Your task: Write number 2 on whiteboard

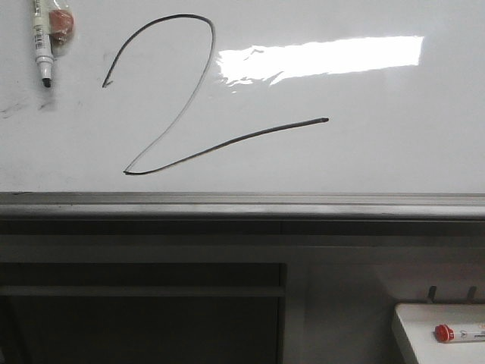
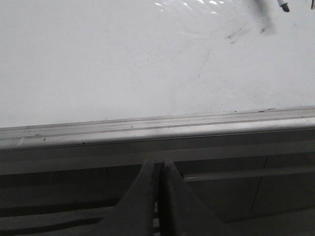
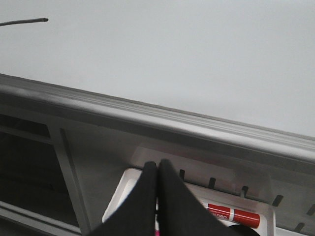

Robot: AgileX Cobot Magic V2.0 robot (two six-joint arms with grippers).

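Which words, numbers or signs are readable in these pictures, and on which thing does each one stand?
"2": large thin black hand-drawn number 2 on the large glossy white whiteboard.
Black print on the white marker with a black tip on the board: too small to read.
Print on the red-capped marker in the small white tray: blurred.
White letters on that marker's red label in the right wrist view: unreadable.

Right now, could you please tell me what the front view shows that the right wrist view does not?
Only the front view shows the whole number 2 and the uncapped marker at the board's upper left. Only the right wrist view shows the right end effector, closed above the tray. Both share the whiteboard, its grey ledge, the white tray and the red-capped marker.
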